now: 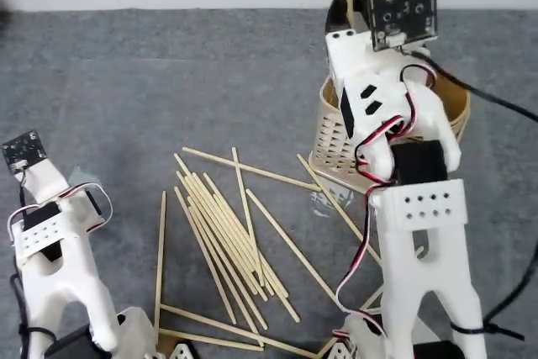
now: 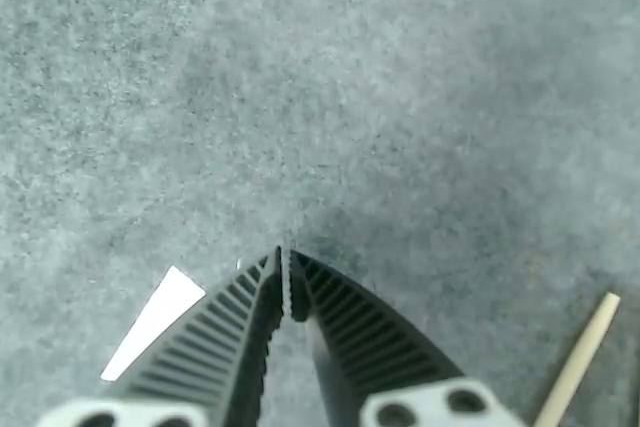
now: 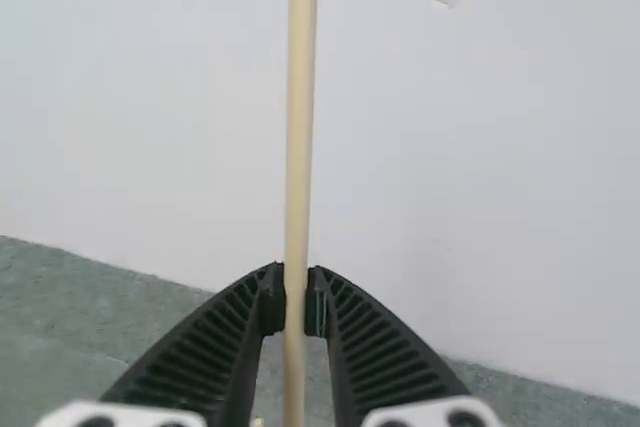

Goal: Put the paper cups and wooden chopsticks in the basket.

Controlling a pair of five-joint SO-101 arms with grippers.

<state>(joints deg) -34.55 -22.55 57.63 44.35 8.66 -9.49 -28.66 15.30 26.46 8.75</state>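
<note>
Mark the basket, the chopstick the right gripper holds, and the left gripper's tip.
basket [image 1: 330,145]: high view, woven side wall
held chopstick [image 3: 300,97]: right wrist view, mid-shaft
left gripper [image 2: 287,265]: left wrist view, between fingertips
</note>
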